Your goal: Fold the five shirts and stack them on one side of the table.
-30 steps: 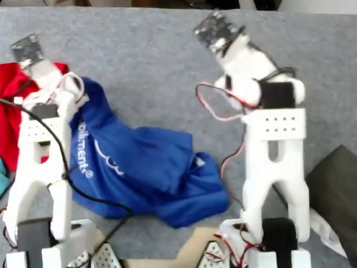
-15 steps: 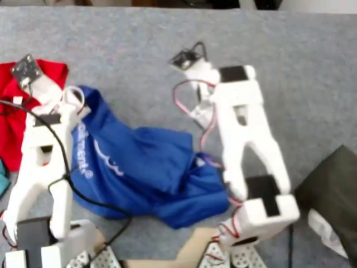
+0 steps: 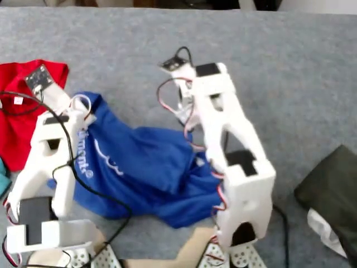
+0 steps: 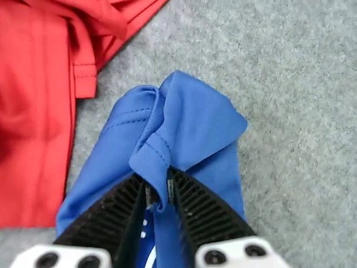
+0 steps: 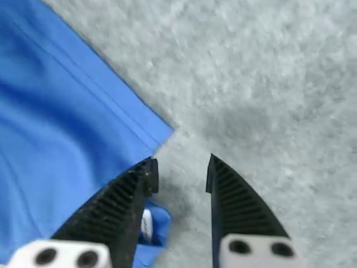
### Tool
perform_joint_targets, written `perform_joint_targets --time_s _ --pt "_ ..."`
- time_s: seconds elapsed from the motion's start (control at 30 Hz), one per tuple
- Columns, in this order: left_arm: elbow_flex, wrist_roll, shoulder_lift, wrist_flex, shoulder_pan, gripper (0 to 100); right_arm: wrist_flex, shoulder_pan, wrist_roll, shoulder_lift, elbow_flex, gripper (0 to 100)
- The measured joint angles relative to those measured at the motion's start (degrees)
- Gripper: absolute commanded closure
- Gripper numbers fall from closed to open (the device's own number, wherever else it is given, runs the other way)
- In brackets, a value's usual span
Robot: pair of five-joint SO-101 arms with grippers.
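A crumpled blue shirt (image 3: 145,167) lies in the middle of the grey table (image 3: 290,67). My left gripper (image 3: 83,107) is at the shirt's far left corner and is shut on a bunched fold of blue shirt (image 4: 178,123), pinched between its black fingers (image 4: 195,206). A red shirt (image 3: 22,111) lies spread at the left edge, just beside that corner, and the same red shirt (image 4: 33,111) is next to the pinched fold. My right gripper (image 5: 181,167) is open, low over the table at a hemmed corner of the blue shirt (image 5: 67,128); one finger is above the cloth, the other above bare table. In the high view the right gripper (image 3: 188,118) is at the shirt's far edge.
A dark shirt (image 3: 329,190) lies at the right edge with a white scrap (image 3: 323,229) by it. A bit of teal cloth (image 3: 3,181) peeks in at the left edge. Brown cardboard (image 3: 195,251) lies between the arm bases. The far half of the table is bare grey.
The right arm has swung left and down from the far middle of the table to the blue shirt's far edge. The left arm shifted slightly nearer, still holding the shirt's corner.
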Motion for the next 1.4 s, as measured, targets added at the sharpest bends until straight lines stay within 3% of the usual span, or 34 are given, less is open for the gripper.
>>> perform_joint_targets --time_s 0.33,0.63,1.13,1.4 --pt "-0.8 0.0 1.2 -0.3 0.0 98 5.8 -3.1 -6.8 3.4 -3.8 83.6" --pt "-0.9 0.0 1.2 -0.3 0.0 98 6.9 -5.3 -7.5 3.4 -3.8 83.6" --pt "-0.9 0.0 1.2 -0.4 0.0 98 -4.7 -2.0 -7.2 3.4 5.4 83.6" --pt "-0.9 0.0 1.2 -0.4 0.0 98 -6.1 -2.0 -7.0 3.4 6.8 83.9"
